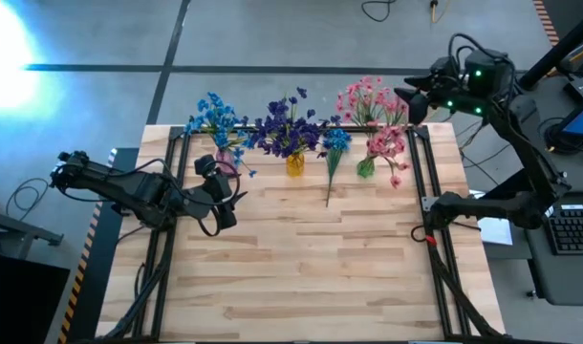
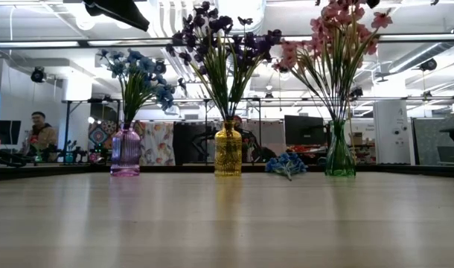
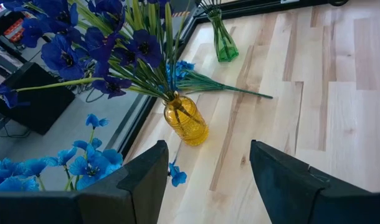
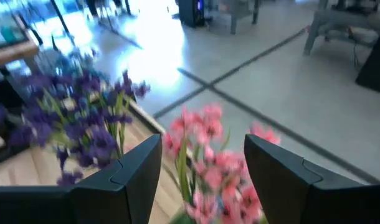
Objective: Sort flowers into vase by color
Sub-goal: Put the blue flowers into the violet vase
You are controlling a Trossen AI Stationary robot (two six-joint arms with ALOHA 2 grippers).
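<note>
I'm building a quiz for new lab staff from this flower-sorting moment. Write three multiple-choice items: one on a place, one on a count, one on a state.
1. Where does the loose blue flower sprig lie?
A. between the yellow glass vase and the green glass vase
B. left of the purple glass vase
C. at the table's near edge

2. How many vases stand on the wooden table?
A. two
B. three
C. four

3. How is the left tool?
A. shut on a stem
B. open, holding nothing
C. shut, empty

Answers: 1 A, the low view shows it on the table between those vases. 2 B, purple, yellow and green. 3 B, the left wrist view shows its fingers apart with bare table between.
</note>
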